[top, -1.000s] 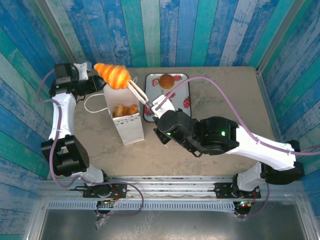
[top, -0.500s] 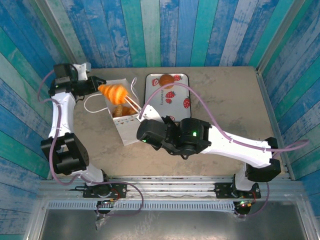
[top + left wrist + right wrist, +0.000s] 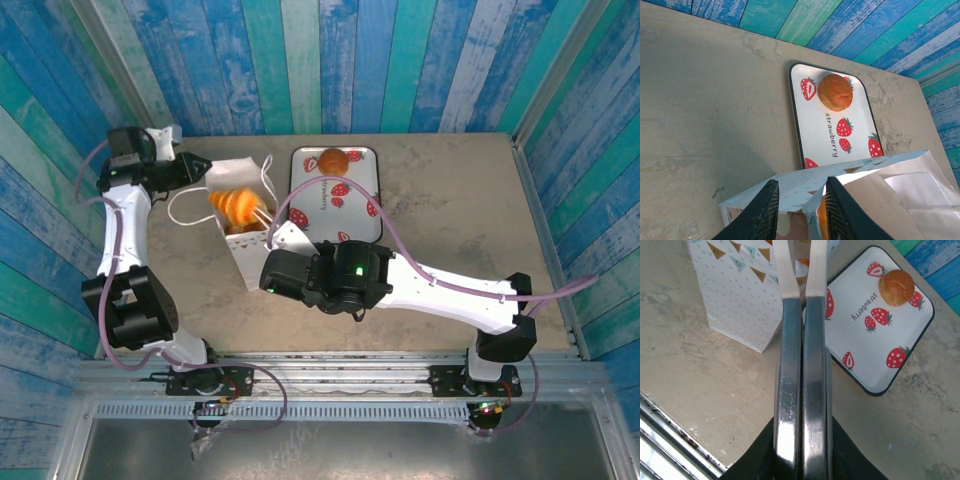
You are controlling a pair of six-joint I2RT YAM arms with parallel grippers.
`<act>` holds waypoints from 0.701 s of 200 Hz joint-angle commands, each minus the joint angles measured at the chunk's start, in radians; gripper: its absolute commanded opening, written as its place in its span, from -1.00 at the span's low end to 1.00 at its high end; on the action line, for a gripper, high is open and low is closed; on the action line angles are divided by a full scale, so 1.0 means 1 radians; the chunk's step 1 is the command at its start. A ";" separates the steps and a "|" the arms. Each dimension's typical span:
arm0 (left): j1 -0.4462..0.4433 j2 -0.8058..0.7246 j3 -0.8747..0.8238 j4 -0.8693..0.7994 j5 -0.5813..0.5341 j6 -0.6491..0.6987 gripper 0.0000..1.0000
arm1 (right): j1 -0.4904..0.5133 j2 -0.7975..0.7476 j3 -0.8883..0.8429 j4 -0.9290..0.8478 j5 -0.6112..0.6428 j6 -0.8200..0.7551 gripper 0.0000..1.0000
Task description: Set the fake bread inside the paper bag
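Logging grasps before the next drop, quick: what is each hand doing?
Left hand: part open at the paper bag rim.
Right hand: closed on metal tongs holding an orange croissant over the bag.

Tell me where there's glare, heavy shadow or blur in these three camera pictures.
Top external: even light, sharp; soft shadow beside the white paper gift bag. Left wrist: broad dark shadow over the near beige table; the black fingers at the bag rim are fairly sharp. Right wrist: bright streaks of glare along the metal tongs; the round brown bun on the strawberry-print white tray stays sharp.
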 commanded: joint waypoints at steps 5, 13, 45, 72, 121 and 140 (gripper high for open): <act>0.007 0.017 0.010 -0.010 0.005 0.009 -0.41 | -0.011 0.007 0.031 -0.034 0.049 0.055 -0.99; 0.008 0.017 0.010 -0.009 0.006 0.007 -0.41 | -0.014 0.004 0.027 -0.036 0.050 0.057 -0.99; 0.008 0.012 0.011 -0.009 0.007 0.008 -0.41 | -0.015 0.015 0.026 -0.034 0.036 0.040 -0.91; 0.008 0.010 0.009 -0.008 0.006 0.006 -0.41 | -0.015 0.022 0.025 -0.033 0.028 0.045 -0.70; 0.008 0.007 0.007 -0.005 0.006 0.004 -0.41 | -0.014 0.018 0.031 -0.030 0.032 0.049 -0.37; 0.007 0.007 0.007 -0.006 0.007 0.004 -0.41 | -0.014 0.016 0.030 -0.025 0.034 0.051 -0.24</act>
